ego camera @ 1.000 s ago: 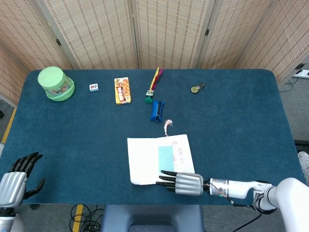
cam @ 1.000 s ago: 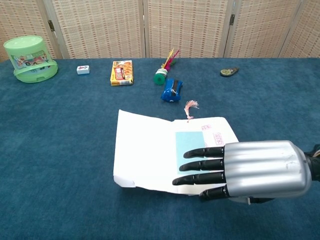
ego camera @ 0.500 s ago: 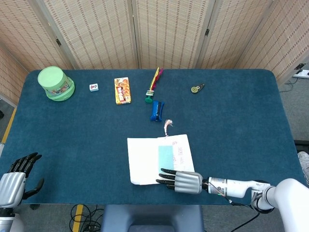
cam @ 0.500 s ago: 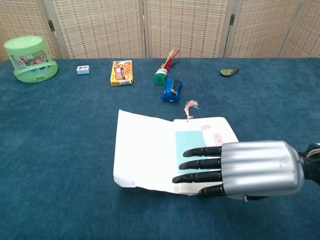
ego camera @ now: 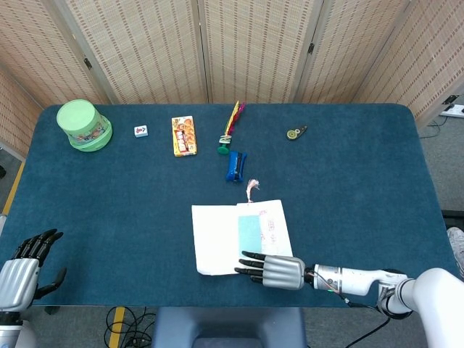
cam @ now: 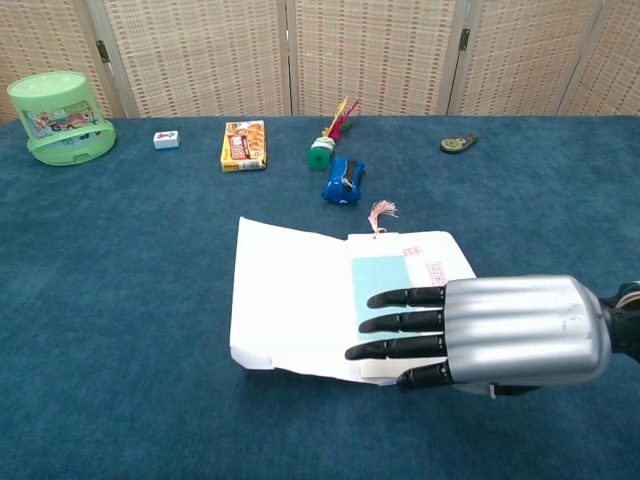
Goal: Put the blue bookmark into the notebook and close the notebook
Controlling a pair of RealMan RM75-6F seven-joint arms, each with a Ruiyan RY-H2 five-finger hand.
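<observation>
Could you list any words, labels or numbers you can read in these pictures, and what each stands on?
None can be read.
White open notebook: red print on the right page, too small.
Yellow snack box: printing blurred.
Green round tub: picture label, blurred.
Small white tile: mark unreadable.

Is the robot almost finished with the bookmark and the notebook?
Partly. The blue bookmark already lies on the open notebook, its tassel poking past the top edge. The right hand rests flat with fingers stretched over the near right part of the page. The notebook is not yet closed, so that step is left. The left hand waits off at the table's corner, holding nothing.
</observation>
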